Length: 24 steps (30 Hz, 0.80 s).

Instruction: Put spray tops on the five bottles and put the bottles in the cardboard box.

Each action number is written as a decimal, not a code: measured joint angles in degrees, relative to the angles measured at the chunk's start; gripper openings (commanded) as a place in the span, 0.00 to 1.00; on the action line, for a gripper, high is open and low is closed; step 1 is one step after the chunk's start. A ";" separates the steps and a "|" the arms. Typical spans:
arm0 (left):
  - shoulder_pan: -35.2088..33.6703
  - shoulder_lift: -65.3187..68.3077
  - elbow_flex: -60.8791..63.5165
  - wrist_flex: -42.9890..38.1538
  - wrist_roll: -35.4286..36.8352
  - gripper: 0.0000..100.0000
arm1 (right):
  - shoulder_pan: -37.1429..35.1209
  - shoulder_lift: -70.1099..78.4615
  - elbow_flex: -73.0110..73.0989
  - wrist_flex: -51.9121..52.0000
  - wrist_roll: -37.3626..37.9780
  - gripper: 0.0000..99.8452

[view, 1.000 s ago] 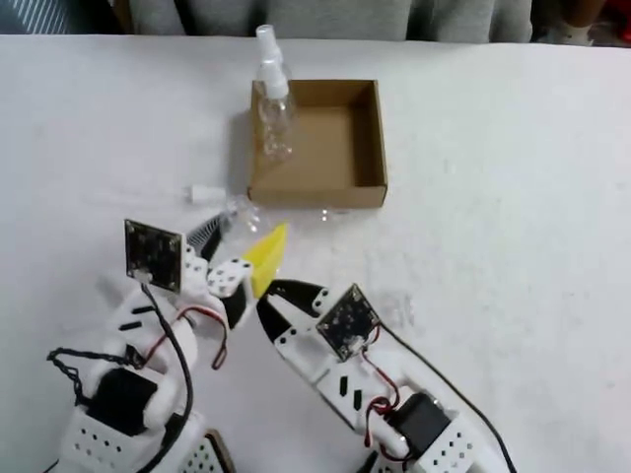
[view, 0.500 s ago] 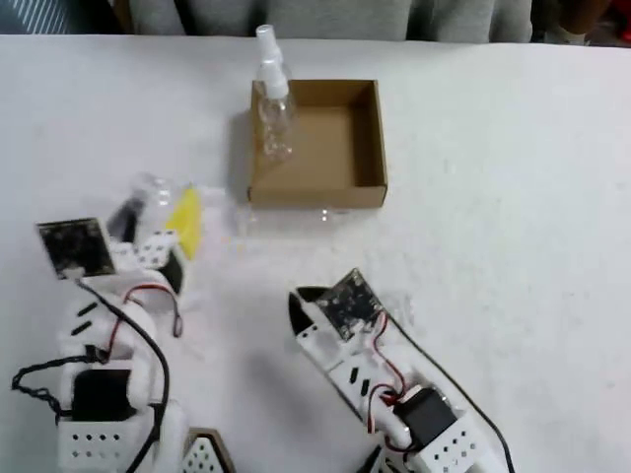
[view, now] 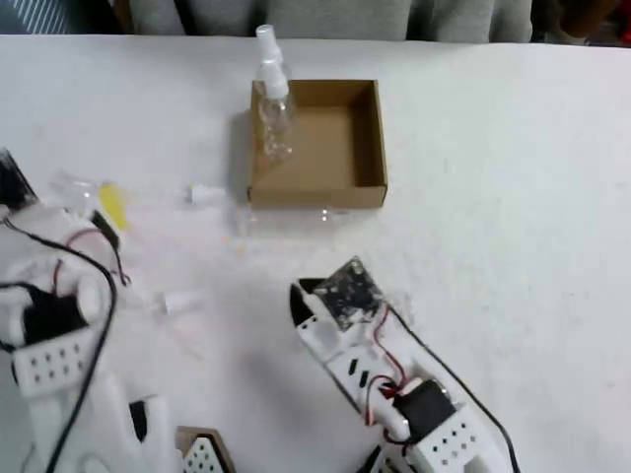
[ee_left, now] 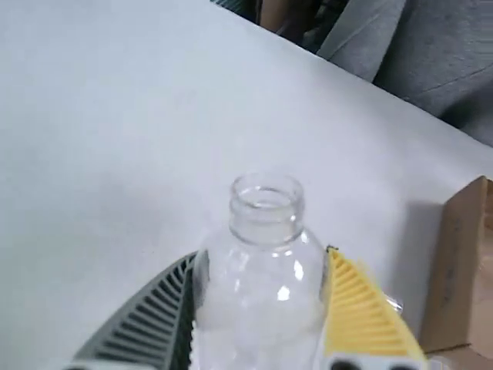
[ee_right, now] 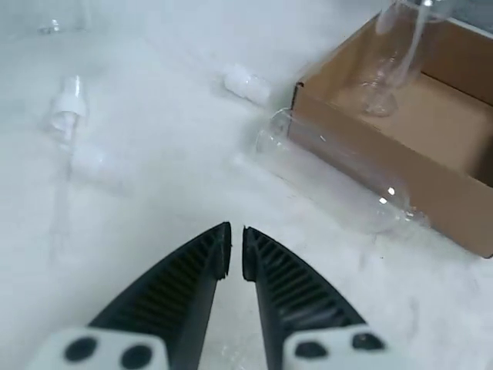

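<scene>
The left gripper (ee_left: 262, 258) is clamping a clear uncapped plastic bottle (ee_left: 266, 297) at the left edge of the high view. The right gripper (ee_right: 235, 231) is sitting at lower centre, its fingers together on nothing. Two clear spray-topped bottles are standing in the upper-left corner of the brown cardboard box (view: 315, 194). Another clear bottle (ee_right: 331, 173) is lying along the box's front wall. White spray tops (ee_right: 68, 108) are lying on the white surface (view: 493, 148).

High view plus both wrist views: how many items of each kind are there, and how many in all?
Brown cardboard box: 1
Clear plastic bottles: 5 (two capped, standing in box; lying before box; uncapped, in left gripper; lying by right gripper)
Loose white spray tops: 3
Total: 9
</scene>
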 measured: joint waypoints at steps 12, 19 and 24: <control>-6.95 19.16 -16.53 0.00 0.00 0.02 | -13.54 43.34 -14.33 -24.18 0.00 0.11; -10.64 27.87 -27.43 0.00 0.00 0.02 | -18.46 72.35 -29.45 -27.34 5.45 0.18; -11.69 32.00 -31.82 0.00 -3.43 0.02 | -18.46 88.44 -40.79 -27.52 12.48 0.18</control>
